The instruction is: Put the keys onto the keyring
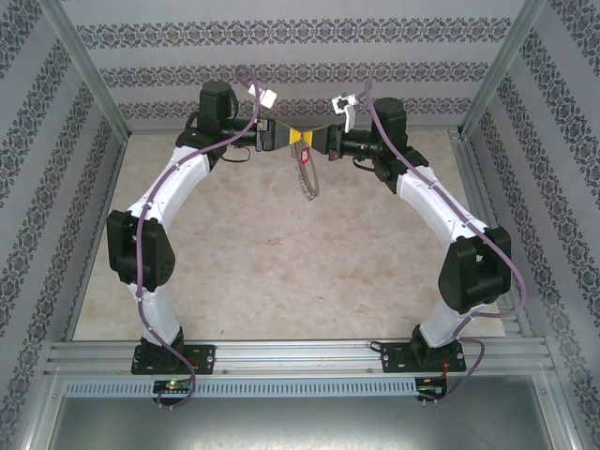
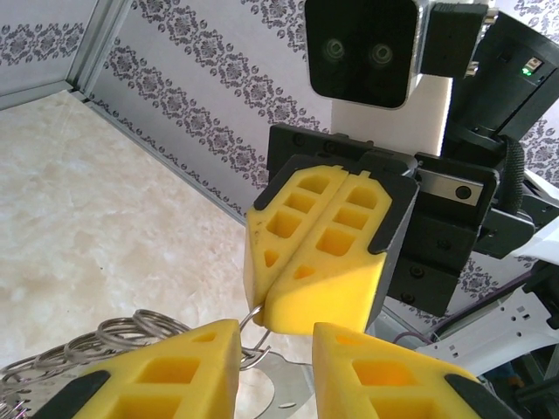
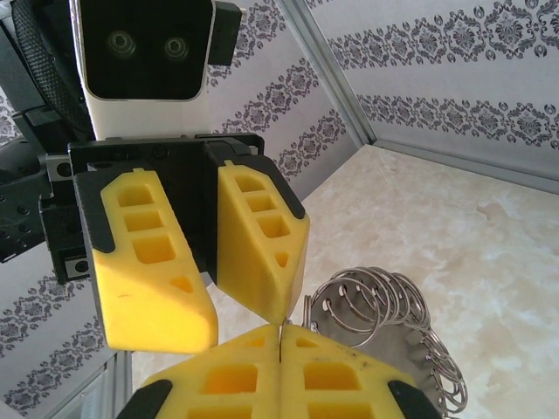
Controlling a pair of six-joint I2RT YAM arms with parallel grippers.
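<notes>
Right gripper (image 1: pixel 310 139), shut on the keyring (image 1: pixel 309 184) wire at upper centre, faced the partly open left gripper (image 1: pixel 292 137) tip to tip; its loop and the red key (image 1: pixel 305 157) hung just below both.

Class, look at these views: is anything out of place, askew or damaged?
Nothing stands out. The keyring hangs in mid-air from the shut right gripper, opposite the left gripper with jaws apart; nothing spilled or damaged.

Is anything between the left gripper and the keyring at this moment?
Nothing visible. The right gripper is shut on the keyring wire, and the open left gripper sits right beside it, tip to tip.
</notes>
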